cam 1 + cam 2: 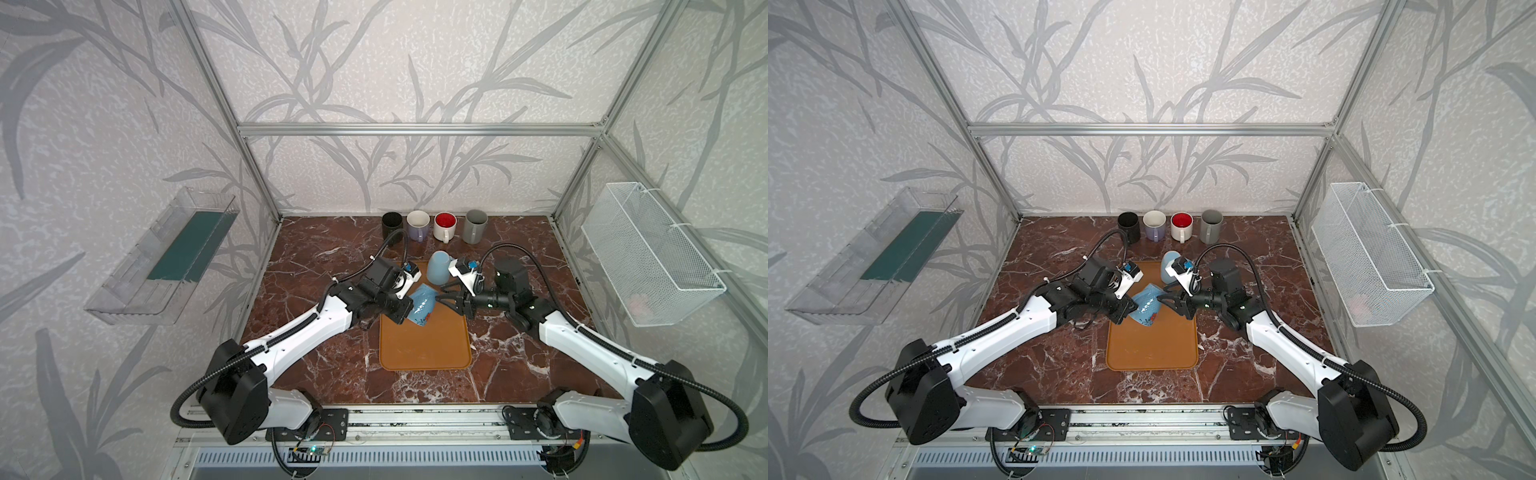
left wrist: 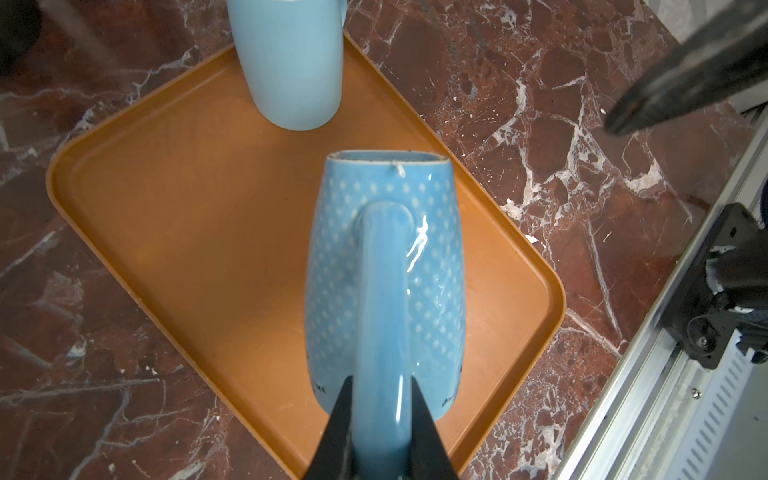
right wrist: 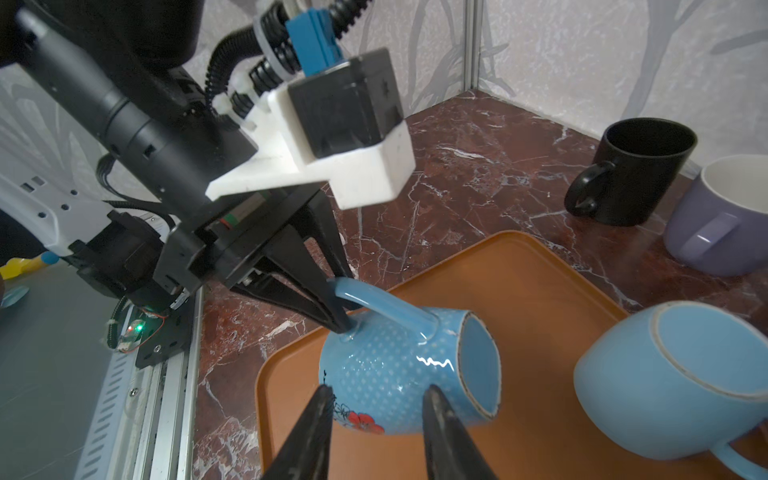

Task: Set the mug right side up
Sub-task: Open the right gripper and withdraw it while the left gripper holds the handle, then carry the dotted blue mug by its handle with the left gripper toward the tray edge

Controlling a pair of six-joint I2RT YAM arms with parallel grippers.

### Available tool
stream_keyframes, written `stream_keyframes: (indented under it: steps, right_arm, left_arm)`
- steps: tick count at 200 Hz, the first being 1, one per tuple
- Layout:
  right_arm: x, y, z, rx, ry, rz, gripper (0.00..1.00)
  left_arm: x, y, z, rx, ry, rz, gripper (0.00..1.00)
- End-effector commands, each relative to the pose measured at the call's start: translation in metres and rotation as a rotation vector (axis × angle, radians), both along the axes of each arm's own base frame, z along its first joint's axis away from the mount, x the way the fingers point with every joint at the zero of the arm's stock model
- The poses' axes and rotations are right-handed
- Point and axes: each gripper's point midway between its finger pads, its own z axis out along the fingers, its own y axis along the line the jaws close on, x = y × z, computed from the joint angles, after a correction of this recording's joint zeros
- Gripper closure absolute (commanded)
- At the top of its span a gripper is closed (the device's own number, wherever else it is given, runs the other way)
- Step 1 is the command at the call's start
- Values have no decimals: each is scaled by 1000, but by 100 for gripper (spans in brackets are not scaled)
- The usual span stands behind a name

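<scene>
Over tray (image 1: 424, 353): dotted mug (image 1: 422, 305) on its side, handle up (contact with tray unclear)
Left end effector (image 2: 381, 380): clamped on mug handle
Right end effector (image 3: 378, 390): jaws apart, near mug body

A robotics lab test cell: aluminium framing (image 1: 419, 129) and wallpapered panels (image 1: 374, 62) enclose a marble-patterned table (image 1: 324, 374). A left arm (image 1: 299, 332) and a right arm (image 1: 590, 345) are bolted to a metal rail (image 1: 415, 422) along its front edge.
</scene>
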Motion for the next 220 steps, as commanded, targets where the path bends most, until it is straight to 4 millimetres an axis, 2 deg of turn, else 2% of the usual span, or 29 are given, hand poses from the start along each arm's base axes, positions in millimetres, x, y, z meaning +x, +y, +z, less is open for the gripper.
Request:
stream_keyframes:
  steps: [1, 42, 109, 162, 179, 220]
  right_arm:
    - [9, -5, 2, 26, 34, -75, 64]
    - [17, -7, -12, 65, 177, -164, 66]
    - [17, -5, -4, 197, 304, -252, 65]
    - [22, 3, -15, 243, 386, -281, 61]
    - [25, 6, -17, 268, 416, -295, 59]
    - [34, 15, -10, 409, 518, -301, 43]
  left_arm:
    - [21, -1, 43, -175, -64, 110, 100]
    - [28, 7, 53, -295, -32, 227, 100]
    - [46, 30, 68, -501, -30, 466, 100]
    - [57, 52, 79, -697, -15, 630, 100]
    - [59, 57, 83, -761, -5, 654, 100]
    - [61, 61, 94, -868, 20, 662, 100]
